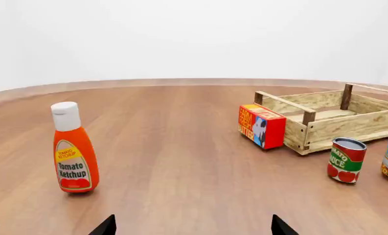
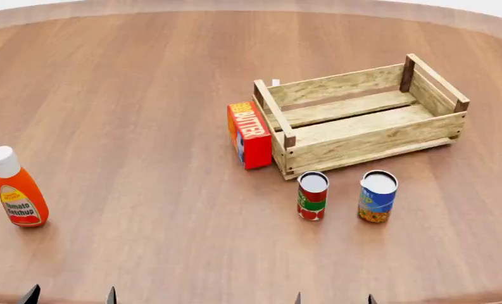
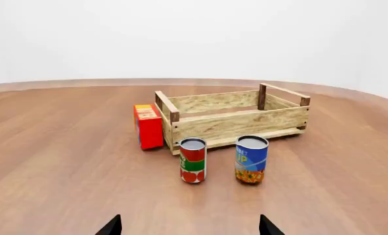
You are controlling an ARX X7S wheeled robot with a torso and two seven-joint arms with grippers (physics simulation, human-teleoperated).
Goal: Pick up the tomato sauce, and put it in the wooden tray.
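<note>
1. Right gripper (image 3: 188, 226): only the two dark fingertips show at the edge of the right wrist view, set wide apart with nothing between them. Spread and empty, well short of any object.
2. Left gripper (image 1: 192, 226): same condition, tips wide apart, holding nothing. The ketchup bottle (image 1: 73, 149) stands ahead of it and to its left; not a target.
3. Tomato sauce (image 3: 193, 160): upright on the table, straight ahead of the right gripper and nearly centred between its fingertips. The blue-and-yellow can (image 3: 251, 159) stands just beside it to the right, apart, with a clear gap.
4. Wooden tray (image 3: 246, 125): directly beyond the tomato sauce as seen from the right gripper, near but not touching. The butter box (image 3: 148, 125) stands against the tray's left end.
5. Handling, judged: a small rigid metal can, probably moderately heavy for its size and not fragile. Its smooth labelled wall looks slippery, and the round body could twist out of a shallow pinch.
6. Grip point, judged: close across the cylinder at mid-height, on the label, fingers either side. Approach from the front; the gap on the blue can's side needs minding.
7. Surface: smooth, brown wood-grain tabletop (image 2: 132, 95), flat, curved far edge. A can nudged here would likely slide or tip.
8. Room: plain white backdrop, no other features visible.
</note>
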